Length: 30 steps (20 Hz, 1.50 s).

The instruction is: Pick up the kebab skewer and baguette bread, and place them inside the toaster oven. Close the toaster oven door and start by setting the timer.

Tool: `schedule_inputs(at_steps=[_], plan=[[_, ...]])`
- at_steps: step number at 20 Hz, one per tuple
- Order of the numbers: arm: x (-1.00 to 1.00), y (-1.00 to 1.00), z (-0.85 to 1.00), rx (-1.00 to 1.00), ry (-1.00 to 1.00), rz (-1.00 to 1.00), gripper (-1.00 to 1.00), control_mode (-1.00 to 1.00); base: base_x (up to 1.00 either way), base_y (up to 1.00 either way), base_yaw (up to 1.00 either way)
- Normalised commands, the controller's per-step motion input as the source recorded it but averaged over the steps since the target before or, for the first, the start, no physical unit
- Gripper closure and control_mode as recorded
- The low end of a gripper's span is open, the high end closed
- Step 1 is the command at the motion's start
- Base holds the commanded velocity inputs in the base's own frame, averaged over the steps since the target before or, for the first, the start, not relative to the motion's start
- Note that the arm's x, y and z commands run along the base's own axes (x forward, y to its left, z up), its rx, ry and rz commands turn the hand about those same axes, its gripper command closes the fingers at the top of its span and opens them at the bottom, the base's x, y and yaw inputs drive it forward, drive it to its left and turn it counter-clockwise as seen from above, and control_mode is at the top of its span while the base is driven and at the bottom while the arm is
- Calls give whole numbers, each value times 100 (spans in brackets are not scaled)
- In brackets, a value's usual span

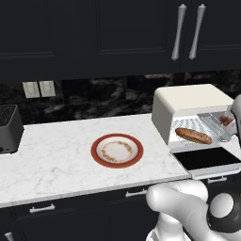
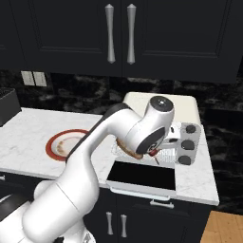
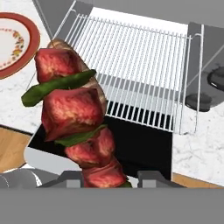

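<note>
Baguette point(image 1: 193, 135) already lies in the open oven point(image 1: 188, 101) at right. The gripper point(image 3: 107, 177) is clamped on the skewer point(image 3: 74, 118), centre-left, in front of the rack point(image 3: 140, 70). Skewer placement, door point(image 1: 209, 160) closing and timer remain.

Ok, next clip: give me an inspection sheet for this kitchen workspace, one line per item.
Surface: white marble counter, bare apart from the items listed.
Job's things: baguette bread lies on the wire rack inside the toaster oven; toaster oven door is folded down open; kebab skewer is held above the door, in front of the rack.
Clutter: red-rimmed plate, nothing on it; dark slot toaster at the left end.
Grippers: gripper shut on the kebab skewer.
Cables: nothing seen.
Surroundings: dark cabinets, black marbled backsplash, wall outlets.
</note>
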Motion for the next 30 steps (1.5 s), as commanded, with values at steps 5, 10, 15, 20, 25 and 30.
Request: schedule_inputs(at_steps=[5, 10, 15, 20, 25, 30], plan=[[37, 0, -23, 1, 0, -1, 100, -100, 0, 0, 0], [27, 0, -40, 0, 0, 0, 100, -100, 0, 0, 0], [22, -3, -39, 0, -1, 0, 100, -100, 0, 0, 0], [43, -18, -15, 0, 0, 0, 100, -100, 0, 0, 0], [35, -14, -19, 0, 0, -1, 100, -100, 0, 0, 0], [28, -18, -10, 0, 0, -1, 100, -100, 0, 0, 0]])
